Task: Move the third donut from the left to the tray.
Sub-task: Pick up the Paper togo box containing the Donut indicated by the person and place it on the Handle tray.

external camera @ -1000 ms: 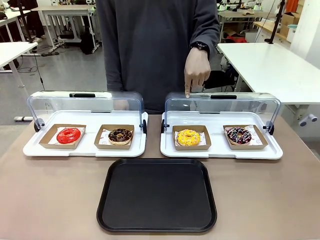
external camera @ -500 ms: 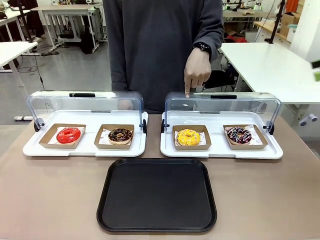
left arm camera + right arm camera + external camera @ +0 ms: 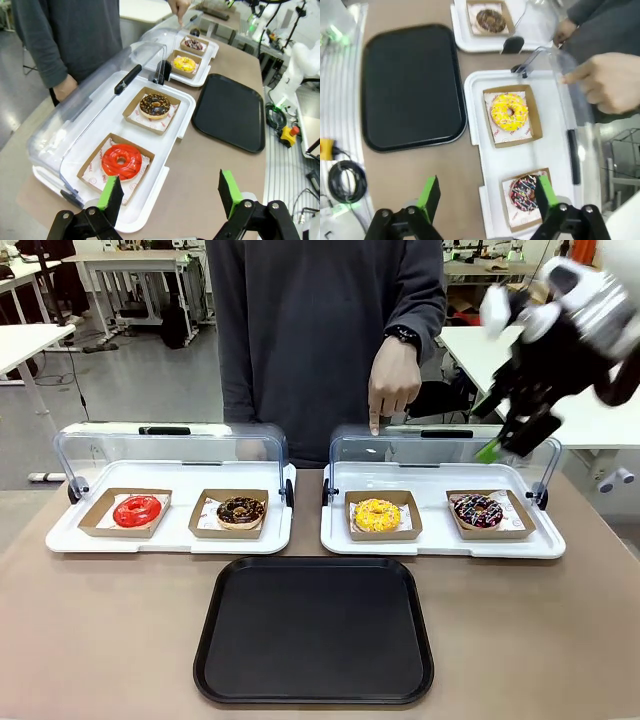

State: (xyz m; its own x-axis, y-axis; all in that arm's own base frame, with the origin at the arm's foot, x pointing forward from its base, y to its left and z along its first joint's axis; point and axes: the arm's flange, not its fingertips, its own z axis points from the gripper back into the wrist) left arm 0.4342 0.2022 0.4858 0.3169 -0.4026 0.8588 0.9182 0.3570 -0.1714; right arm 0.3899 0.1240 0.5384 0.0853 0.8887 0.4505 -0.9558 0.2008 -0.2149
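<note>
Nearest me lies the black tray (image 3: 313, 630); just beyond, the yellow-iced donut (image 3: 377, 514) sits in its cardboard holder (image 3: 384, 535) on the right-hand white tray (image 3: 440, 544). My right gripper (image 3: 486, 195) hovers above, spread wide; my left gripper (image 3: 170, 189) is spread too.

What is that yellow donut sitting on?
The yellow donut rests on white printed paper inside a shallow brown cardboard holder, which stands on a white tray. Whatever lies directly beneath the donut is covered by it.
</note>
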